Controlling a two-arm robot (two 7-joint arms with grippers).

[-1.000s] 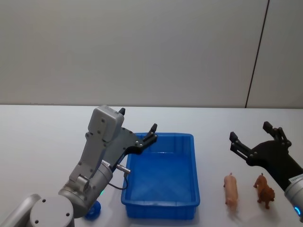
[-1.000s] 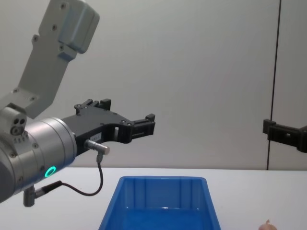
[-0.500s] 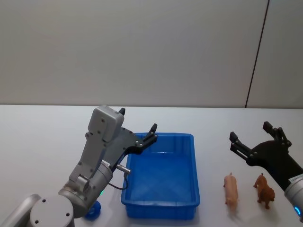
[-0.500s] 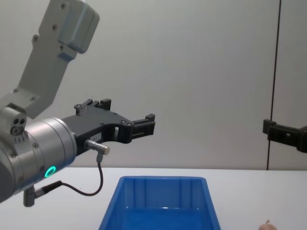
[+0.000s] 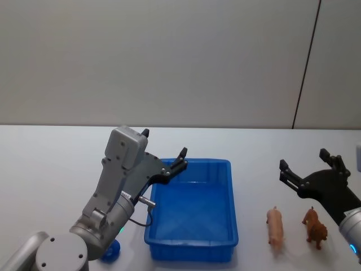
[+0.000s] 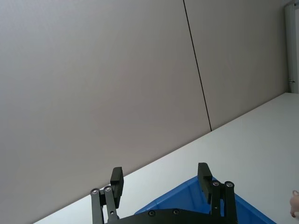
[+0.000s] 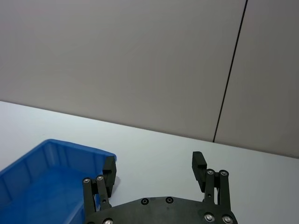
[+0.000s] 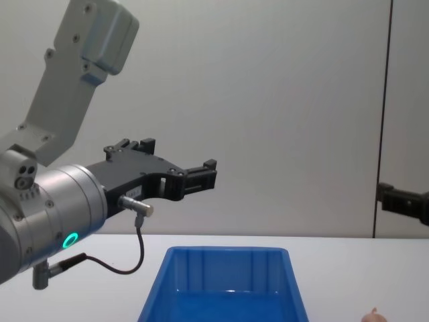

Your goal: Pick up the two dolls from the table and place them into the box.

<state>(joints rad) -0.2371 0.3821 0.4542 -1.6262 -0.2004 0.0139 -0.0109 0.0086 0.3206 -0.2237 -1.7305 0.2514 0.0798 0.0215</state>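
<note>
My left claw [image 5: 164,142] hangs up off the bench [image 5: 51,169] near the eleven o'clock corner of the blue box [image 5: 192,252]. Its two black fingers are spread wide apart with nothing between them. From my left wrist I see that same claw [image 6: 160,171] splayed above the box's far rim [image 6: 187,198]. A green ring light [image 8: 70,239] glows on that arm's grey housing, and a thin black cable [image 8: 127,268] loops beneath it. My right claw [image 5: 304,160] is raised at three o'clock of the box, fingers likewise parted and empty. It sits at twelve o'clock of the two dolls. Both dolls stand on the bench outside the box. The pink doll [image 5: 275,228] is near the box's three o'clock wall, its body running twelve to six. The brown doll [image 5: 315,226] is just beside it, again at three o'clock. From my chest, the pink doll's top [image 8: 373,314] peeks up at the lower edge, at three o'clock of the box [image 8: 228,255].
</note>
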